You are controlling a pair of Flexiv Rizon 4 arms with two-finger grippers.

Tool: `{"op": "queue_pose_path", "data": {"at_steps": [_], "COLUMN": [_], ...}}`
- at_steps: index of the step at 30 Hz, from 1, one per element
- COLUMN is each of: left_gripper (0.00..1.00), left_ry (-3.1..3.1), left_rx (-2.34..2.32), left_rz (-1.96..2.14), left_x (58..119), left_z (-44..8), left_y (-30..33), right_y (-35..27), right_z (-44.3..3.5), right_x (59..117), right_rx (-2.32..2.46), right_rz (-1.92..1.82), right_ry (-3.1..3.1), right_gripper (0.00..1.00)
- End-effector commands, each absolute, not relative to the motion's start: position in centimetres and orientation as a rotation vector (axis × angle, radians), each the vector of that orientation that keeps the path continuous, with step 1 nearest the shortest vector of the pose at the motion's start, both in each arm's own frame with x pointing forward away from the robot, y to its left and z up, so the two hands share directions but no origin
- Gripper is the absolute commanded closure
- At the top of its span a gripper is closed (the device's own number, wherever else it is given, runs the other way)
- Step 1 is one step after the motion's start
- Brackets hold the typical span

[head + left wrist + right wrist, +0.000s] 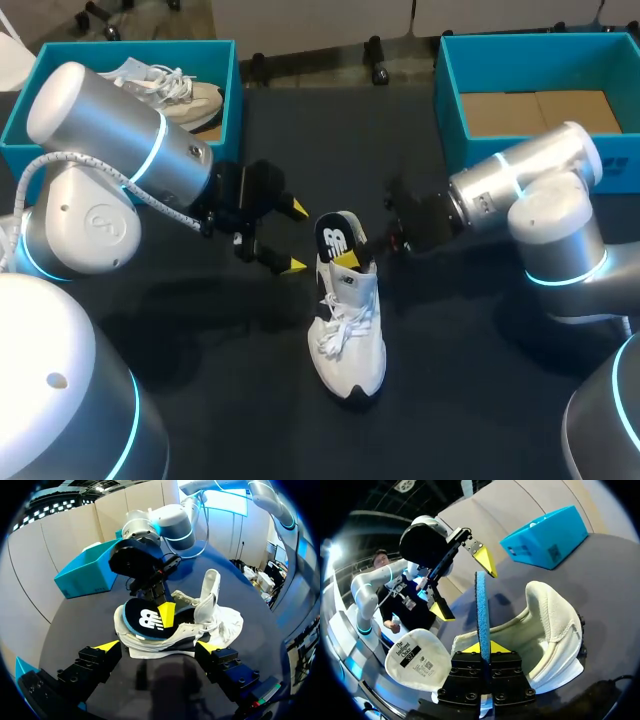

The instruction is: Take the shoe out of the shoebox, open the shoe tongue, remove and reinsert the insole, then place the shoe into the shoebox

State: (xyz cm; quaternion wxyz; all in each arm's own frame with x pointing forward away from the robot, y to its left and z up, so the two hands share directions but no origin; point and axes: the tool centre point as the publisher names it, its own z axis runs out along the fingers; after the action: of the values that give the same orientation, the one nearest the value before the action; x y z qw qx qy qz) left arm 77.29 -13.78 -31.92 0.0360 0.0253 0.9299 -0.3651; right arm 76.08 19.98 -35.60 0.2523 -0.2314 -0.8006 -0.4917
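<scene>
A white shoe (347, 325) stands on the black table (470, 370), toe toward the near edge. Its dark blue insole (334, 240) sticks up out of the heel opening. My right gripper (346, 260) is shut on the insole; in the right wrist view the insole (481, 610) shows edge-on between the yellow tips of that gripper (482, 649). The white tongue (417, 660) stands upright beside it. My left gripper (296, 237) hangs open just left of the heel, touching nothing. Seen from the left wrist, its gripper (157, 646) has spread tips that frame the shoe (210, 622) and insole (142, 620).
A teal shoebox (25, 105) at the back left holds another pale shoe (170, 88). A second teal shoebox (450, 110) with a bare cardboard floor stands at the back right, behind my right arm.
</scene>
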Motion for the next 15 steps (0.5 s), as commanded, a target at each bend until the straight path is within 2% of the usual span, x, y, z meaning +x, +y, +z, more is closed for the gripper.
{"op": "queue_pose_path", "data": {"at_steps": [1, 4, 15], "left_gripper": [0.00, 0.00, 0.00], "left_ry": [2.857, 2.857, 2.857], "left_rx": [0.077, 0.077, 0.077], "left_rz": [-1.118, -1.118, -1.118], "left_x": [77.2, 77.2, 77.2], "left_z": [-31.9, -31.9, -31.9], "left_y": [-13.8, -13.8, -13.8], "right_y": [19.8, 19.3, 19.7], "right_z": [-34.7, -34.0, -33.3], "right_x": [76.3, 77.0, 78.5], "right_rx": [-0.630, -0.619, -0.588], "right_rz": [-1.346, -1.367, -1.373], "right_ry": [-2.208, -2.232, -2.250], "right_gripper": [0.82, 0.76, 0.80]}}
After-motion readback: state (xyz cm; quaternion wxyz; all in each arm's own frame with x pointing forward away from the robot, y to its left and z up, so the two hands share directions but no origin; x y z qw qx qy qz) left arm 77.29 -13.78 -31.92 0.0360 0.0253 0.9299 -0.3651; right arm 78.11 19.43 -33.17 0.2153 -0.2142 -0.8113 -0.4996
